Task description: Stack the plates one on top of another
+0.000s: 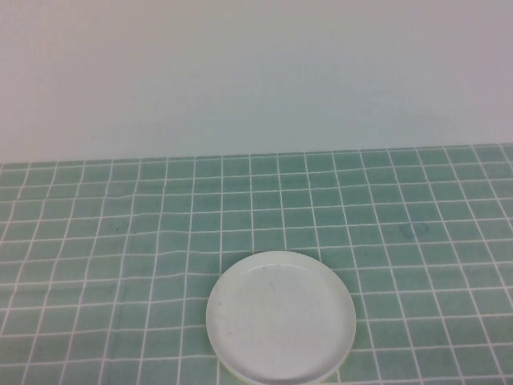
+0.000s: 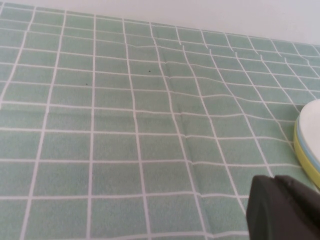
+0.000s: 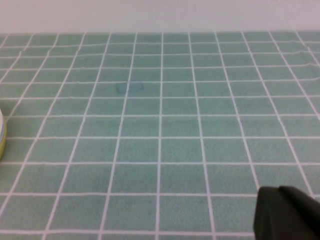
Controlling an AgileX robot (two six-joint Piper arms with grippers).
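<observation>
We see green checked tablecloth (image 1: 120,241), white wall (image 1: 256,72) behind; nothing obstructs. Three plates, one stack, near table's front edge: white plate (image 1: 280,315) on top, light blue plate (image 2: 303,150) between, yellow plate (image 2: 306,162) lowest. Left gripper (image 2: 285,207), right gripper (image 3: 287,212): jaws closed, empty, apart from stack.

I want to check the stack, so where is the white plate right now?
The round white plastic plate sits near the front edge of the green checked tablecloth, slightly right of centre in the high view, on top of the light blue plate and yellow plate.
</observation>
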